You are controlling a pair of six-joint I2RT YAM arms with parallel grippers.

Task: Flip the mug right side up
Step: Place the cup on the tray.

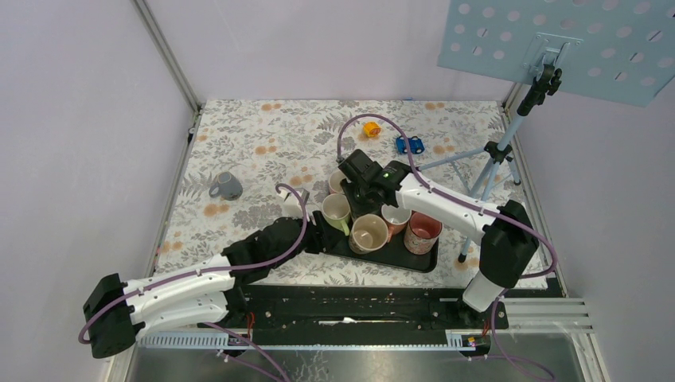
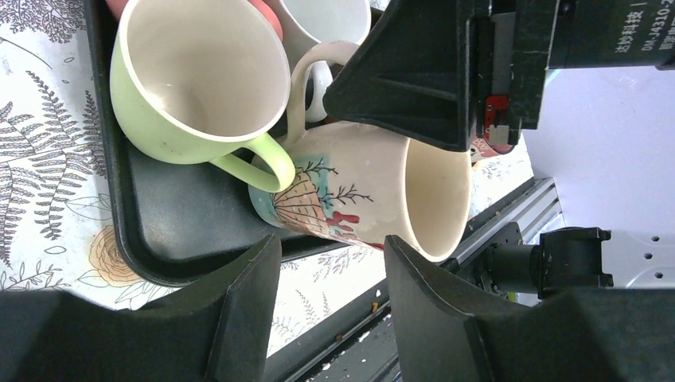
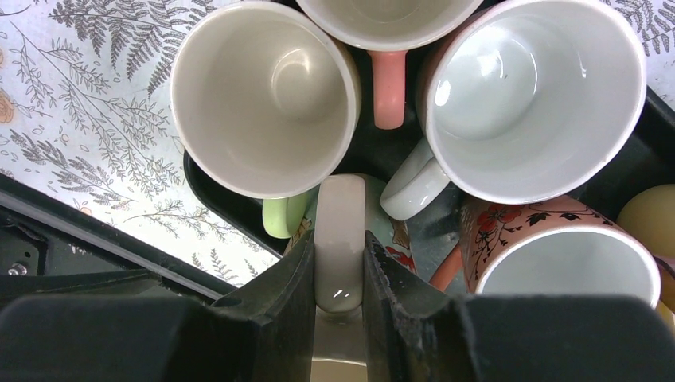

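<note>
A cream mug with a painted design (image 1: 369, 233) lies tilted on its side on the black tray (image 1: 398, 256), its mouth toward the near edge. It shows in the left wrist view (image 2: 350, 199). My right gripper (image 3: 340, 247) is shut on this mug's cream handle (image 3: 340, 215), coming from above (image 1: 360, 205). My left gripper (image 2: 333, 263) is open and empty, at the tray's near left edge (image 1: 321, 235), just short of the mug. A grey mug (image 1: 226, 186) sits apart on the cloth at the left.
The tray also holds a green mug (image 1: 336, 211), a white mug (image 3: 533, 95), a pink mug (image 3: 388, 79) and a floral pink mug (image 1: 423, 232), packed close together. A tripod (image 1: 497, 155) stands at the right. Yellow (image 1: 372, 128) and blue (image 1: 410, 145) toys lie at the back.
</note>
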